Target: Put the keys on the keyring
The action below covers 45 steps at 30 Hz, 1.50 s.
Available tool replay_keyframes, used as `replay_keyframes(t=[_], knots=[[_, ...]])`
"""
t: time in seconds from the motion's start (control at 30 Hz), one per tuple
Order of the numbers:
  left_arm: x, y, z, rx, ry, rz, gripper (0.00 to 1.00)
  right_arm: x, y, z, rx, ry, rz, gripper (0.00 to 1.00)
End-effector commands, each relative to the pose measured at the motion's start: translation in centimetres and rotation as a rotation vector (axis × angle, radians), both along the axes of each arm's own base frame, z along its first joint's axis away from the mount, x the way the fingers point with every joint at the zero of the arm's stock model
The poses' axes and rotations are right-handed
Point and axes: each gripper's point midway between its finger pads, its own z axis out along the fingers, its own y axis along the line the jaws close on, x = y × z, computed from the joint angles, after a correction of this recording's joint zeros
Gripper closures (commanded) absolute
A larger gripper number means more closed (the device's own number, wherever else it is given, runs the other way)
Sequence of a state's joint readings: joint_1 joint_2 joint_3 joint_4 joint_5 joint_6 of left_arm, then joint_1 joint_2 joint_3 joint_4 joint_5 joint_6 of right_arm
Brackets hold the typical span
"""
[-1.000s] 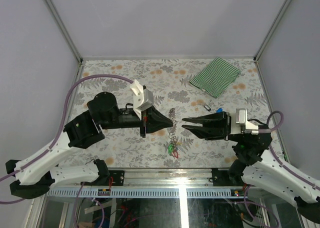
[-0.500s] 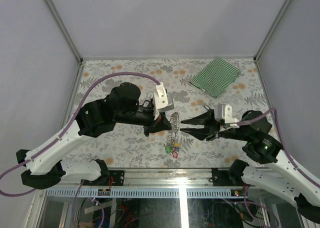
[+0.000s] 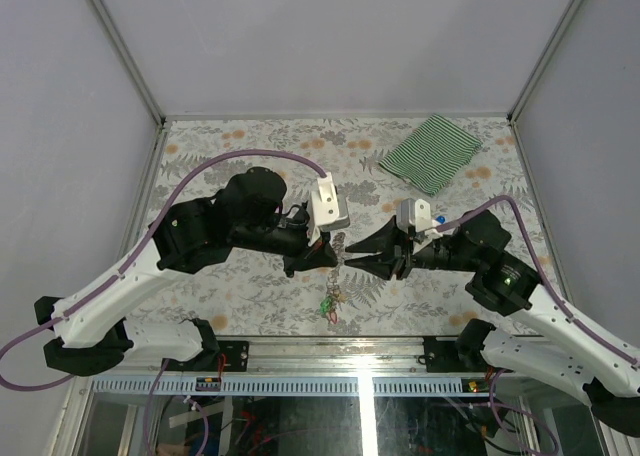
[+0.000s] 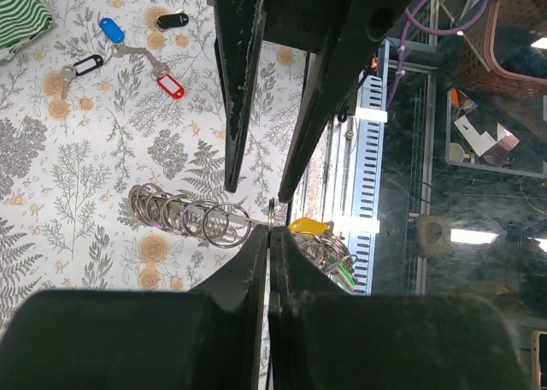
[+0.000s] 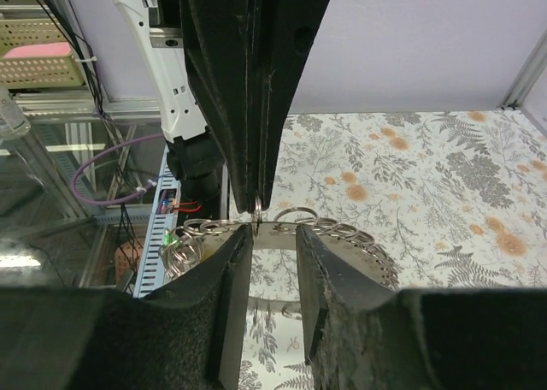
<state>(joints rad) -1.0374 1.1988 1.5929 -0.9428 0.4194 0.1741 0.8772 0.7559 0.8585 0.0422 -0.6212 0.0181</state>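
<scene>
Left gripper is pinched shut on one link of the keyring, which is held up between both arms. Tagged keys hang off it. Right gripper has its jaws apart astride the links, gripping nothing.

Judgement: close the right on a neighbouring link and spread the coil gently, keeping the left firm.

The left wrist view best shows the loose keys on the table.

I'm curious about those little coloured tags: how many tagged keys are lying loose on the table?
4, clustered together in the left wrist view: a blue tag, a black tag, another black tag and a red tag. More may be hidden from this camera.
</scene>
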Motion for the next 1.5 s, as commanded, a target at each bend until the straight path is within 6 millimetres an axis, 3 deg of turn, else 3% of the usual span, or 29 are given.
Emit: replay_keyframes(t=[0.0, 0.43, 0.7, 0.83, 1.07, 1.3, 1.47], knots=[[-0.1, -0.4, 2.5, -0.071, -0.057, -0.02, 1.0, -0.8, 0.4, 1.9, 0.069, -0.028, 0.051, 0.68], [-0.1, -0.5, 2.7, -0.075, -0.063, -0.026, 1.0, -1.0, 1.0, 1.2, 0.051, 0.003, 0.084, 0.74], [-0.1, -0.5, 2.7, -0.074, -0.063, -0.024, 1.0, -1.3, 1.1, 1.6, 0.066, -0.004, 0.109, 0.99], [-0.2, -0.5, 3.2, -0.101, -0.071, -0.019, 0.98, -1.6, 1.0, 2.2, 0.096, -0.03, 0.125, 1.0], [-0.4, 0.6, 7.3, -0.365, -0.121, 0.064, 0.73, -2.5, -0.3, 3.3, 0.256, -0.238, 0.118, 1.0], [-1.3, 1.5, 8.6, -0.541, -0.113, 0.081, 0.71, -3.1, -1.5, 4.7, 0.378, -0.498, 0.096, 0.99], [-1.9, 1.8, 9.2, -0.596, -0.122, 0.058, 0.72, -3.2, -1.3, 4.7, 0.375, -0.619, 0.112, 0.98]])
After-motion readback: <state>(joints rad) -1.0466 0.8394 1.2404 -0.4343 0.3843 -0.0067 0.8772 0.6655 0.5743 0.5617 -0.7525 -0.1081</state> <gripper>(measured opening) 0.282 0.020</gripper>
